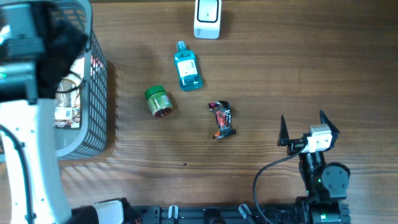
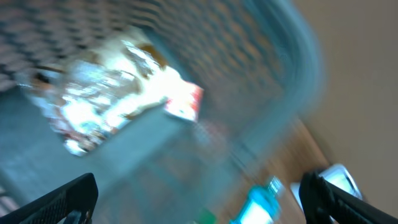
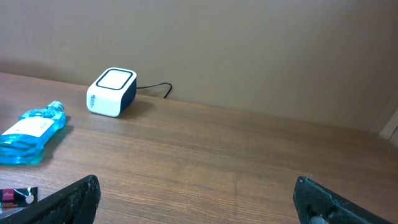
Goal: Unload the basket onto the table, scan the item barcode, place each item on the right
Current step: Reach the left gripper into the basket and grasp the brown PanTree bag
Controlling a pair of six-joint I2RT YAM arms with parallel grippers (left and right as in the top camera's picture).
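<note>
The left end effector (image 2: 198, 190) hangs over the basket (image 1: 99, 93) at 9 o'clock on the counter (image 1: 280, 62). Its fingers are spread wide with nothing between them. That view is blurred, but a crinkly packet (image 2: 106, 93) lies in the basket below it. The right end effector (image 1: 303, 118) sits at 4 o'clock, also wide and empty, pointing toward 12.

Three items wait unscanned in the middle of the counter. The bottle (image 1: 187, 67) lies on its side, cap toward 12, and is the one closest to the scanner (image 1: 207, 17) at 12 o'clock. The jar (image 1: 158, 101) is at 7 o'clock from the bottle, apart from it. A small wrapped sweet (image 1: 221, 119) is at 5 o'clock from the bottle and nearest the right arm.

The bottle looks like stiff plastic full of blue liquid. It is probably the heaviest of the three, and smooth enough to slip. A hold across its flat body near the middle should work best, leaving the label free to face the scanner. The jar seems rigid and may roll if nudged, so it should be gripped across its side below the green lid. The sweet looks light and soft-wrapped, so it needs a pinch across its middle. I cannot tell where any barcode sits.
</note>
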